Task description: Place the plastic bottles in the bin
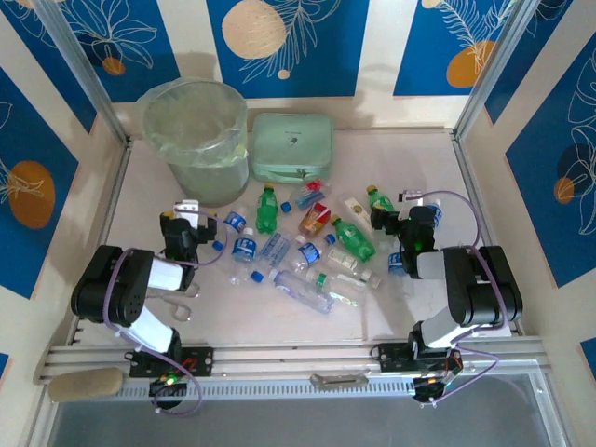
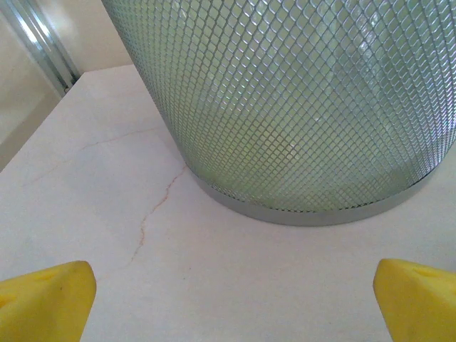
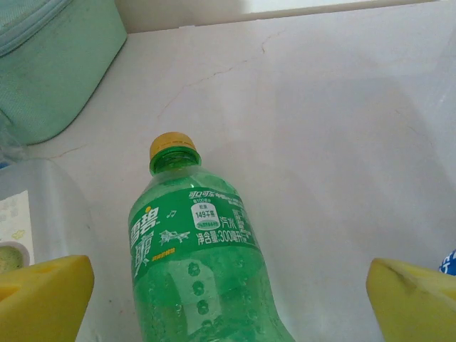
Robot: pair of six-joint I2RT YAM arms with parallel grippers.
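Observation:
Several plastic bottles lie scattered mid-table: a green one (image 1: 266, 209), an orange-red one (image 1: 315, 218), another green one (image 1: 354, 239) and clear ones with blue caps (image 1: 244, 247). The round pale-green bin (image 1: 196, 140) stands at the back left. My left gripper (image 1: 189, 212) is open just in front of it; its wrist view has the bin's mesh wall (image 2: 299, 107) close ahead and bare table between the yellow fingertips (image 2: 43, 299). My right gripper (image 1: 396, 207) is open over a green bottle with a yellow cap (image 3: 199, 249), which lies between the spread fingers (image 3: 417, 299), not gripped.
A flat mint-green case (image 1: 291, 147) lies behind the bottles, right of the bin, and shows as a mint-green corner (image 3: 57, 64) in the right wrist view. A clear bottle (image 3: 35, 214) rests left of the green one. Metal frame rails run along both table sides.

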